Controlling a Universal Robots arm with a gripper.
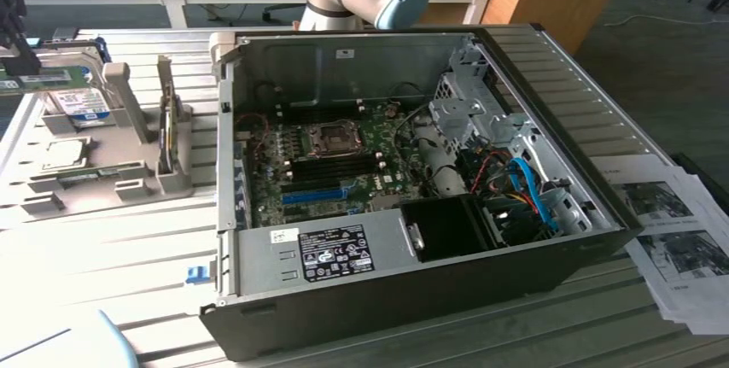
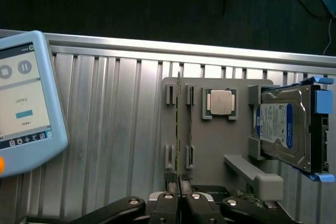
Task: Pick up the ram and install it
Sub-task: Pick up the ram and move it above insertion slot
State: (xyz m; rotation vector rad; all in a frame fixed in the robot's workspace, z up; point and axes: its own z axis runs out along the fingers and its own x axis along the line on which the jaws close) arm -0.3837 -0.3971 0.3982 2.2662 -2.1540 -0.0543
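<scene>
The ram point(image 1: 51, 78) is a thin green stick, held level at the exterior view's far left, above the grey parts holder point(image 1: 137, 182). My gripper point(image 1: 20, 65) is shut on it from above. In the wrist view the ram point(image 2: 179, 129) shows edge-on as a narrow line running out from between my shut fingertips point(image 2: 180, 199), over the holder's small brackets point(image 2: 169, 95). The open computer case point(image 1: 569, 257) lies in the middle of the exterior view. Its motherboard point(image 1: 341, 163) faces up, with dark memory slots point(image 1: 333, 168) below the processor socket.
The holder also carries a silver hard drive point(image 2: 281, 127) and a square processor chip point(image 2: 220, 102). A pale blue tablet-like pendant point(image 2: 26, 103) lies on the ribbed metal table point(image 2: 105, 129). Printed papers point(image 1: 672, 231) lie at the exterior view's right. A bright blue slot point(image 1: 313, 195) is on the motherboard.
</scene>
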